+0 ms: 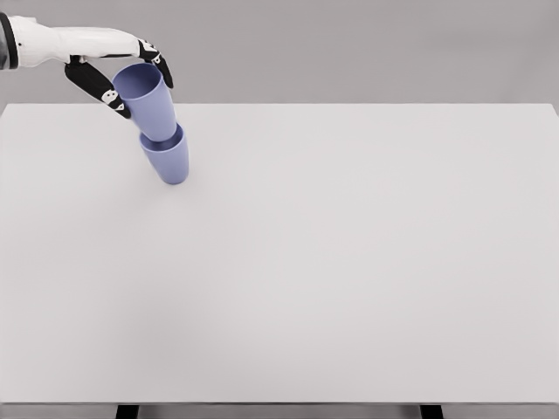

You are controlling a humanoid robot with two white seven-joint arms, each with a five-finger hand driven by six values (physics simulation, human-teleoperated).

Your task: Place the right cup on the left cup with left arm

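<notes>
- Left hand [122, 74] at upper left of the head view, above the far left part of the table [349, 288], arm entering from the left edge
- Fingers [98, 87] curled around the upper cup [147, 103], dark fingertips on both sides near its rim, thumb side to the left, other digits over the right of the rim
- Upper cup light blue-violet, tilted with open mouth leaning up and toward the left, base lowered into the mouth of the lower cup [168, 157]
- Lower cup same colour, standing on the white tabletop near its far left edge, also seen slightly tilted in this view, rim touching the side of the upper cup
- Two cups nested one in the other, upper one only partly sunk in, most of its wall showing above the lower rim
- Cannot tell whether upper cup base reaches the bottom inside
- Grey backdrop [367, 44] behind the table's far edge; two dark table legs [127, 411] at the bottom edge
</notes>
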